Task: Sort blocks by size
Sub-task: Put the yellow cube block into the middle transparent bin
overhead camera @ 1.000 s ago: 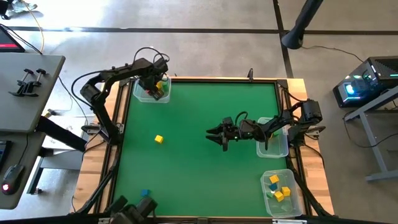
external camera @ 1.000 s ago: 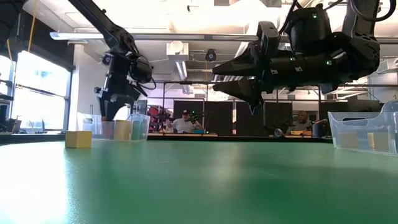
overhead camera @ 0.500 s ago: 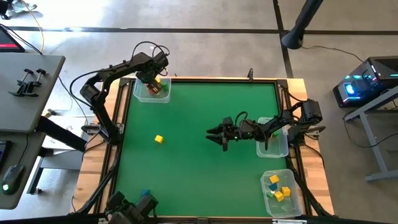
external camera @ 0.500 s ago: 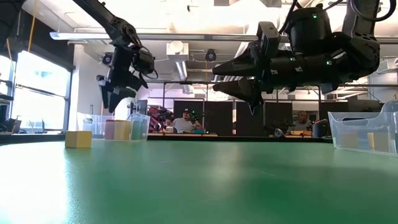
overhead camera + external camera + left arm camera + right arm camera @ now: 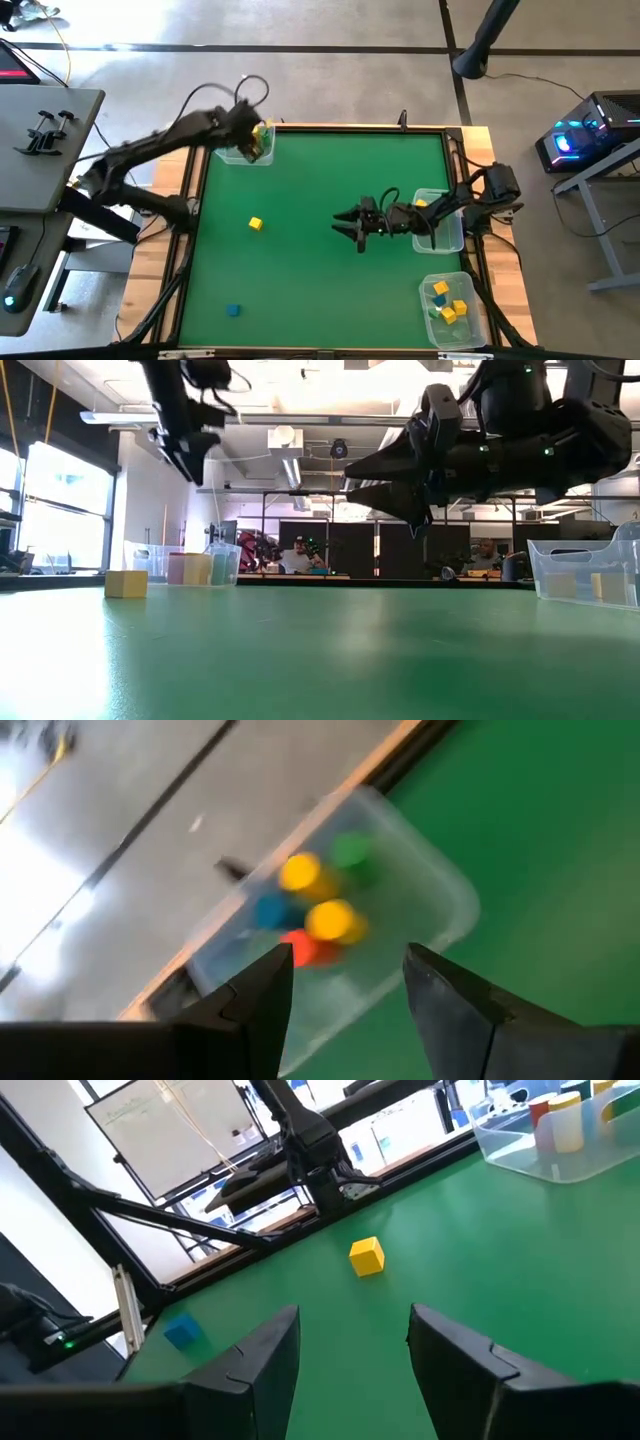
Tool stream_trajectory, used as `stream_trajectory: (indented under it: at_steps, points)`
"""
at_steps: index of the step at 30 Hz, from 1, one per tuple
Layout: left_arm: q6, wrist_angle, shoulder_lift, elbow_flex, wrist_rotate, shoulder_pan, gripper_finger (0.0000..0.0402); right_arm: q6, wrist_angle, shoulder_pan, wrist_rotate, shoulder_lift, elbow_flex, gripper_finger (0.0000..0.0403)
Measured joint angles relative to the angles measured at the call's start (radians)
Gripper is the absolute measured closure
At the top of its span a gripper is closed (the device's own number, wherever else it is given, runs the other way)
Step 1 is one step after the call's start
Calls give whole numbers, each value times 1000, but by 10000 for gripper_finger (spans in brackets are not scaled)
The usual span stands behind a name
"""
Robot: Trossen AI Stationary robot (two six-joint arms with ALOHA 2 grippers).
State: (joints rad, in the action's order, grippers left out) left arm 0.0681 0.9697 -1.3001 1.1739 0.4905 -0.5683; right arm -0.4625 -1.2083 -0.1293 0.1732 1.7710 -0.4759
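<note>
A yellow cube (image 5: 256, 224) rests on the green mat left of centre, and a blue block (image 5: 233, 311) lies near the front left. Both also appear in the right wrist view, the yellow cube (image 5: 367, 1255) and the blue block (image 5: 181, 1331). My left gripper (image 5: 256, 147) hangs open and empty high above the far-left clear tub (image 5: 240, 155). That tub holds yellow, green, blue and red blocks (image 5: 320, 915). My right gripper (image 5: 345, 222) floats open and empty over mid-table, pointing level toward the left edge.
A clear tub (image 5: 442, 230) stands at the right edge under my right arm. Another tub (image 5: 447, 305) at the near right holds yellow and blue blocks. A wooden frame (image 5: 190, 220) borders the mat. Open mat lies between the two loose blocks and my right gripper.
My left gripper has risen out of the far-left tub, well above it. My right gripper has shifted slightly toward the near edge and rolled a little. The blocks have stayed put.
</note>
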Motion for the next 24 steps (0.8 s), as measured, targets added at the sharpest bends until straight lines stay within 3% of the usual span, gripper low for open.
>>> stream_trajectory:
  at_steps: [6, 10, 18, 21, 24]
  points:
    - [141, -178, 213, -231, 3, 279, 225, 27, 0, -24, 18, 0, 0, 224]
    - [297, -286, 285, -362, 90, 502, 227, 27, 0, -24, 18, 0, 0, 224]
    - [633, -344, 217, -422, 249, 899, 249, 35, -1, -22, 19, 0, 0, 224]
    - [699, -348, 168, -418, 258, 986, 253, 35, -4, -22, 19, 0, 0, 224]
    - [730, -345, 121, -418, 199, 1033, 254, 34, -6, -22, 19, 0, 0, 224]
